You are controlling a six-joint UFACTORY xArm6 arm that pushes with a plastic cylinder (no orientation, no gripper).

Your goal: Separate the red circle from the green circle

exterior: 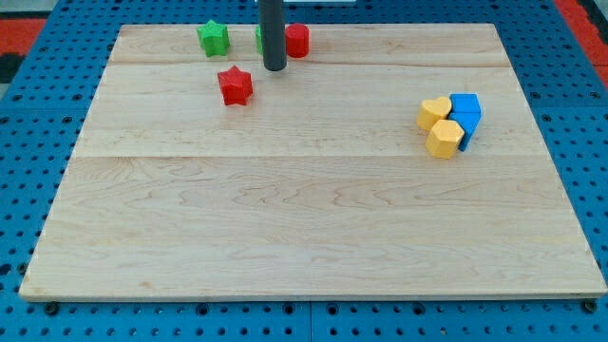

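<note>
1. Camera view shows the dark rod (273,33) coming down from the top, and its tip (275,68) rests on the wooden board (304,228) at the far side, a bit left of the middle.
2. This arm has no gripper, so nothing can open, close or hold; it is just a rod with a tip.
3. Just behind the rod sits the green circle (258,38). The rod hides most of it, so only a thin green edge peeks out on the rod's left.
4. The red circle (297,40) sits just right of the rod, close beside the green one. I cannot tell if the two touch, because the rod is in the way.
5. A red star (235,85) lies near the tip, to its left and a little nearer to us.
6. A green star (214,38) sits further left, at the far edge.
7. Well apart, on the right side, a yellow heart (434,112), a yellow block (445,139) and two blue blocks (465,106) (470,126) are bunched together, touching.
</note>
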